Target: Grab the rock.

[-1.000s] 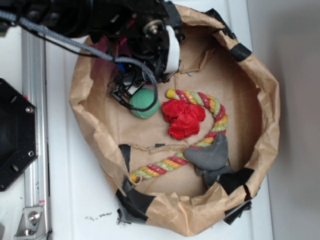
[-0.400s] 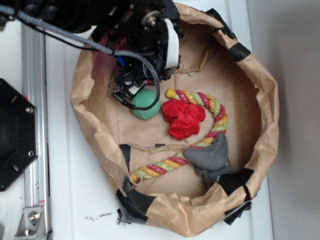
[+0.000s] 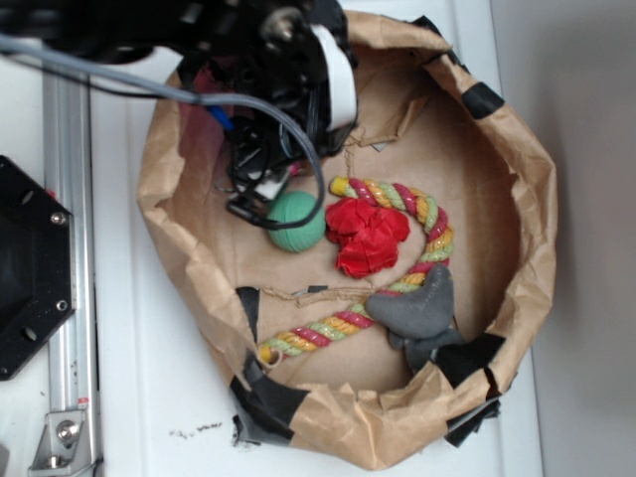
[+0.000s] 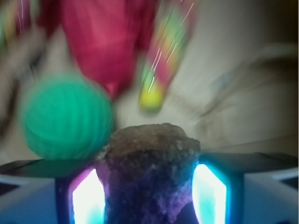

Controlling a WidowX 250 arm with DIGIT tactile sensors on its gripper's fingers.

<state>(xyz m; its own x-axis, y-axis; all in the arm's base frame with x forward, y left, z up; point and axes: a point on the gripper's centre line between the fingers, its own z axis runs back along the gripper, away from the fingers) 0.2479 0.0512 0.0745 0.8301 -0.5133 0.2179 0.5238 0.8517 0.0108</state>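
Note:
The rock [image 4: 149,158], a rough dark-brown craggy chunk, sits between my gripper's [image 4: 148,198] two glowing pads in the wrist view and touches both, so the gripper is shut on it. It stays sharp while the background is smeared. In the exterior view the gripper [image 3: 253,199] hangs at the upper left inside the paper-walled bin, just above the green ball [image 3: 296,221]. The rock is hidden there under the arm and its cables.
The brown paper wall [image 3: 537,229] rings the bin. Inside lie a red crumpled cloth toy [image 3: 366,237], a striped rope [image 3: 429,224] and a grey heart-shaped lump [image 3: 417,308]. A metal rail [image 3: 68,199] and black plate [image 3: 30,268] stand left of the bin.
The arm has shifted up and left in the exterior view and looks blurred. The green ball has rolled slightly down and right.

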